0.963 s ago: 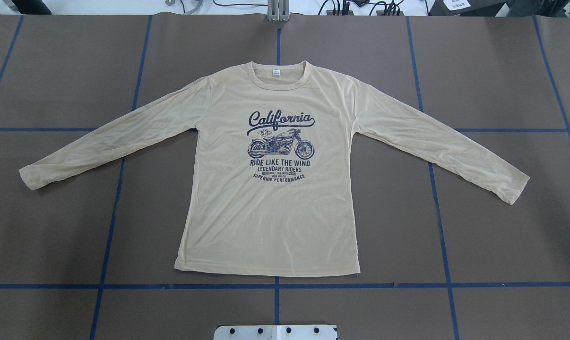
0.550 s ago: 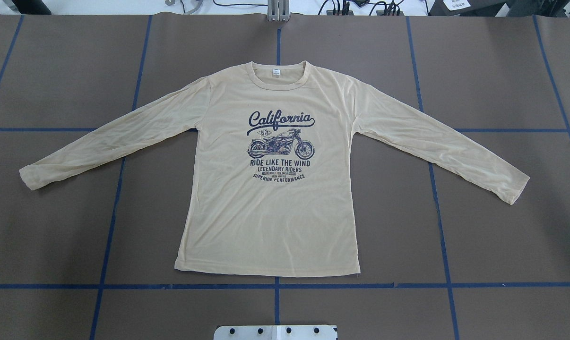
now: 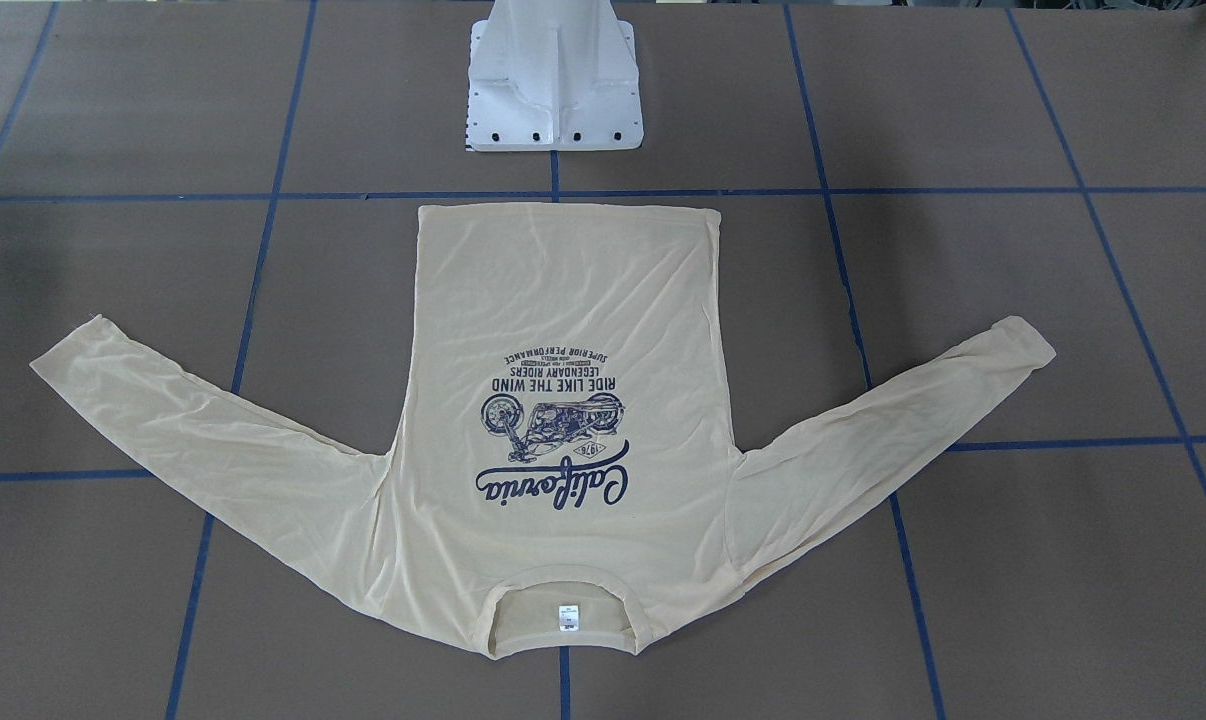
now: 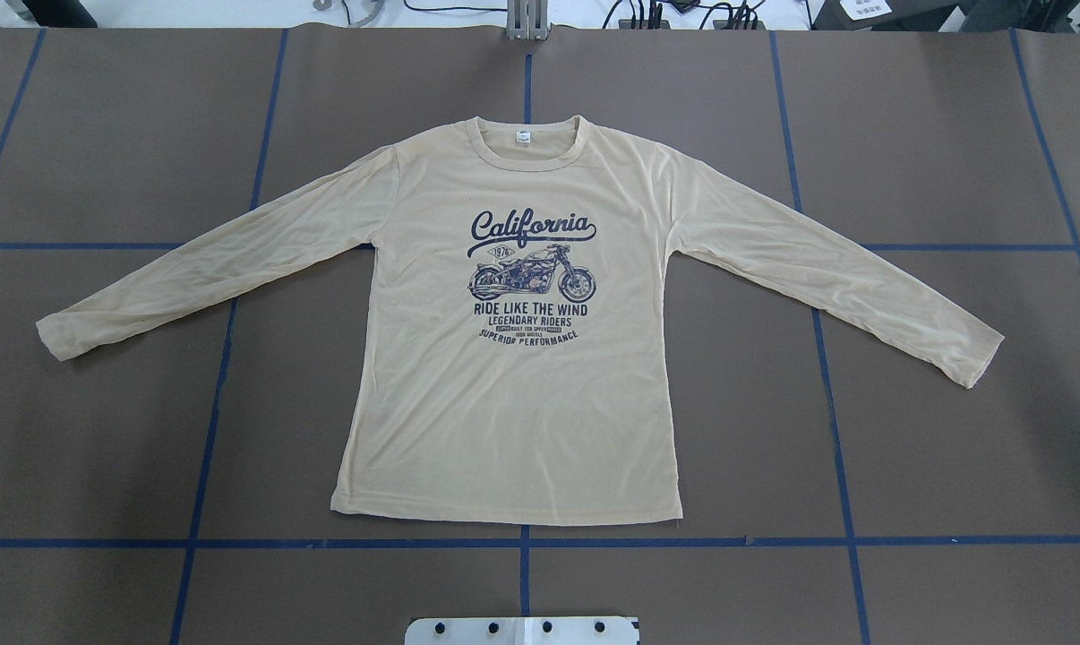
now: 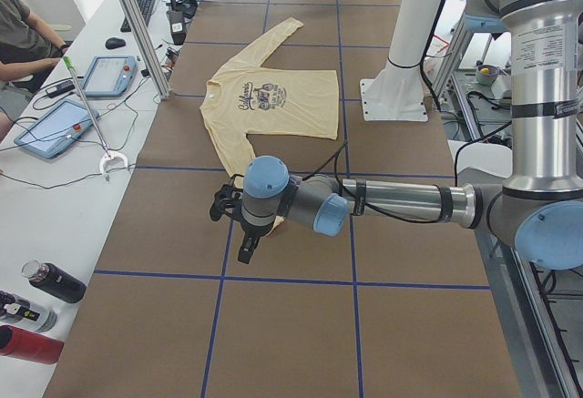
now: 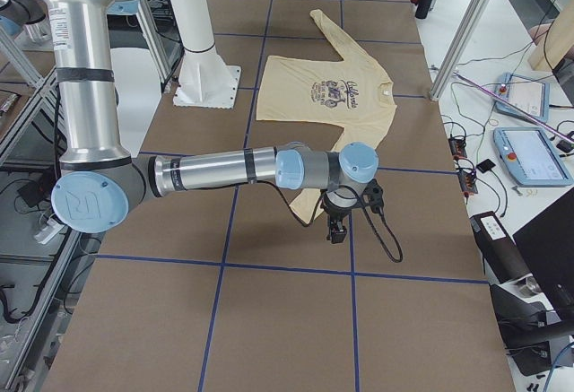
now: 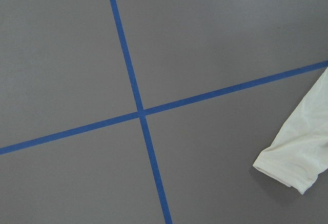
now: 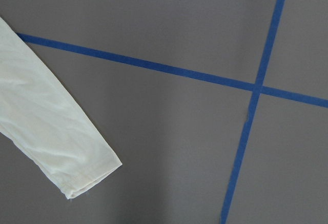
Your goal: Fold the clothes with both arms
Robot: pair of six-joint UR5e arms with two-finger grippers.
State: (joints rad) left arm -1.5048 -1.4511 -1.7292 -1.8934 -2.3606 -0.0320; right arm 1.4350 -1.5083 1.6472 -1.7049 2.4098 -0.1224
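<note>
T-shirt (image 4: pixel 513 412), pale cream-yellow with long sleeves and a navy "California" motorcycle print, lies flat and face up in the middle of the brown table (image 4: pixel 952 448). Its hem is toward the white pedestal (image 3: pixel 555 90), its neck is away from it, and both sleeves are spread wide and angled toward the hem. No fold has been made yet. The left arm (image 5: pixel 401 202) reaches out well above the table, with the left gripper (image 5: pixel 244 250) hanging by the left cuff (image 4: pixel 56 336). The right arm (image 6: pixel 215 169) mirrors it, its right gripper (image 6: pixel 336 230) by the right cuff (image 4: pixel 974 354). Only the side views show the grippers, so it is not possible to tell whether the jaws are parted or closed. Neither seems to hold any cloth. Each wrist view shows its cuff lying loose near the edge of the frame, beside crossing blue tape lines (image 7: pixel 138 114). The step in hand looks like the approach to the sleeve ends. To do it well, each gripper likely needs to centre over its cuff before it descends, then pinch both layers of the thin fabric against the table. A low lift and an even inward carry by both arms should keep the body from dragging or wrinkling.
</note>
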